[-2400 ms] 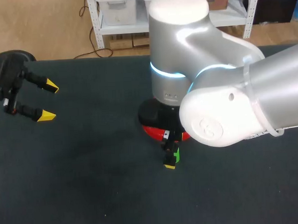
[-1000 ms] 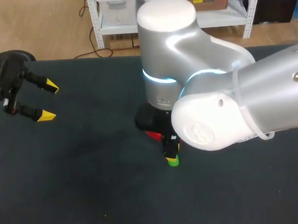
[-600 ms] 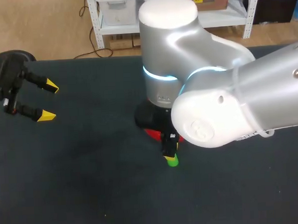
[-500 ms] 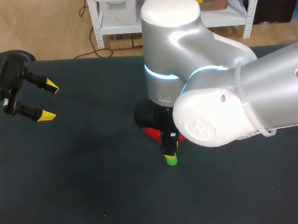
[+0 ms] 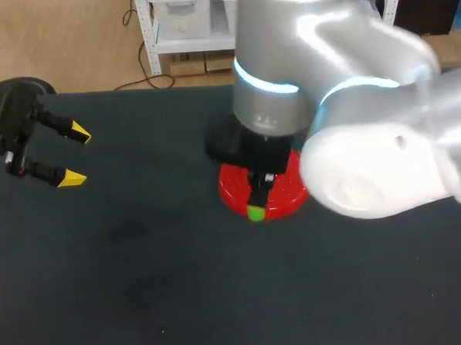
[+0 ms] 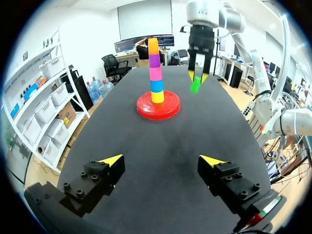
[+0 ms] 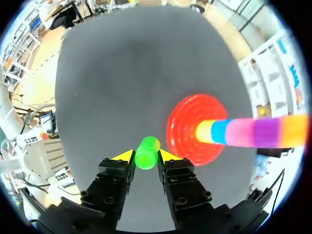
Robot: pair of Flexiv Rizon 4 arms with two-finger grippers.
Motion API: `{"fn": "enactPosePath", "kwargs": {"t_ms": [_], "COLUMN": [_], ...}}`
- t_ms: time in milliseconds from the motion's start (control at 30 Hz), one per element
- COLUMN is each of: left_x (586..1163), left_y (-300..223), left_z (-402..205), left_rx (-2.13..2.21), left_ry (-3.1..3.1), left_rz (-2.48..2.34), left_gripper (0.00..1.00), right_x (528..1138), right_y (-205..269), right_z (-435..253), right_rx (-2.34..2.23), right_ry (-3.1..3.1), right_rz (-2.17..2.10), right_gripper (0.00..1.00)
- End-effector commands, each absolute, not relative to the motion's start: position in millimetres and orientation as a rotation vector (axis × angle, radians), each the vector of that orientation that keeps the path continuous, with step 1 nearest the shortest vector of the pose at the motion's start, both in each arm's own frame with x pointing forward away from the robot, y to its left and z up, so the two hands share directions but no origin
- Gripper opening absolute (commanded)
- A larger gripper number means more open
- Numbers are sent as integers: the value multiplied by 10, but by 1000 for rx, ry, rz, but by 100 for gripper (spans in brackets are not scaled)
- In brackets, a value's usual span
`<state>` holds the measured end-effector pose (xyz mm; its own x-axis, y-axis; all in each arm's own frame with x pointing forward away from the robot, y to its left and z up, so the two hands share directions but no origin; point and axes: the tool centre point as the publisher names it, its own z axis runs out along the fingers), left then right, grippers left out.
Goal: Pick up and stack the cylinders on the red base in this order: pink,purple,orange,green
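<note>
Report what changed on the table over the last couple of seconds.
The right hand, still shut on the green cylinder, lifted it from low over the table in front of the red base and carried it back, so it now hangs over the base's near edge. Nothing was taken hold of or let go. The left hand stayed open at the table's left edge, and the base looks unmoved.

In the head view my right arm (image 5: 343,112) covers the stacked cylinders (image 6: 155,68) altogether. I see much of the red base (image 5: 233,194) and a sliver of the green cylinder (image 5: 255,213). In the right wrist view, the orange cylinder (image 7: 292,129) is cut off at the black rim.
</note>
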<state>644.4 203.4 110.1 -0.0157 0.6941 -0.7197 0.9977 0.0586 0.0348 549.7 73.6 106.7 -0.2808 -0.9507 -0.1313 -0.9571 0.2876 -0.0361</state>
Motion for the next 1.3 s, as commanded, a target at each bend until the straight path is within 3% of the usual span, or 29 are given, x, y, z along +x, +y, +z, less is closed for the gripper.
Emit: {"fn": "enactPosePath", "kwargs": {"t_ms": [33,633,1300], "left_x": [6432,6432,6432], "left_y": [2040,2040,2040], "left_z": [1095,1095,1095], "left_rx": [1691,1691,1691], "left_ry": [1765,1765,1765], "left_rz": [-680,-680,-680], "left_gripper": [100,100,100], "right_x": [5408,6013,6558], "right_y": [626,607,409], "right_z": [1576,2959,2944], "right_rx": [-1782,-1836,-1797], "right_ry": [2341,2287,2477], "right_rz": [44,-40,92], "right_gripper": [0,0,0]}}
